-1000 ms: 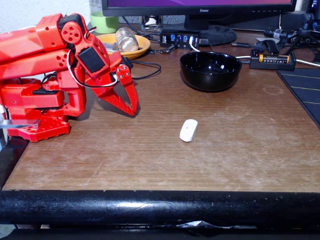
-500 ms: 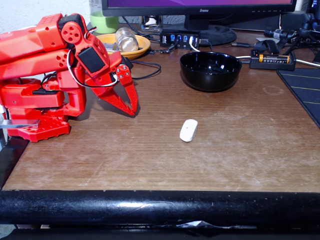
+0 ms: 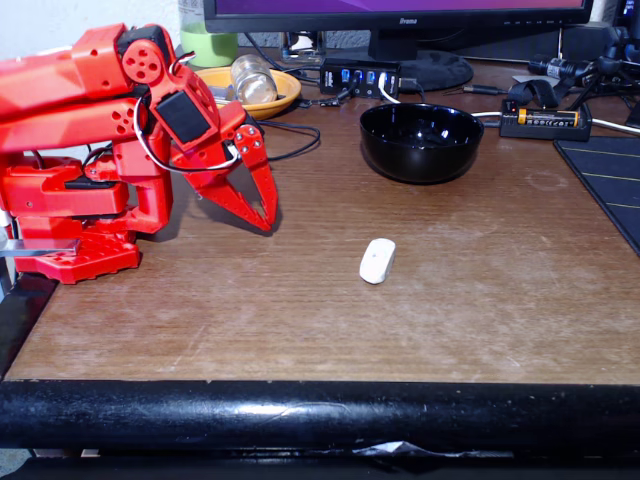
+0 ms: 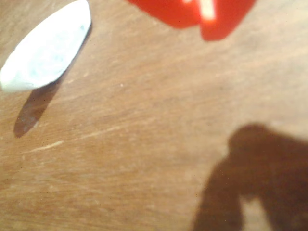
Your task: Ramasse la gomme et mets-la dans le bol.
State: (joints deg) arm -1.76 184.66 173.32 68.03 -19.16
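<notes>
— What's the surface like?
— A worn brown wooden table (image 3: 480,300) with a black padded front edge; a monitor (image 3: 400,12) stands at the back, an orange dish (image 3: 275,100) beside it.
— And the gripper (image 3: 266,222)?
— Red, tips together near the tabletop, holding nothing.
— The eraser (image 3: 377,261)?
— Lying flat mid-table, apart from the gripper, well in front of the black bowl (image 3: 421,142).

Red gripper (image 3: 268,222), plain white eraser (image 3: 377,261), glossy black bowl (image 3: 421,141), scuffed brown wooden table (image 3: 480,300), orange-yellow dish (image 3: 283,93)
</notes>
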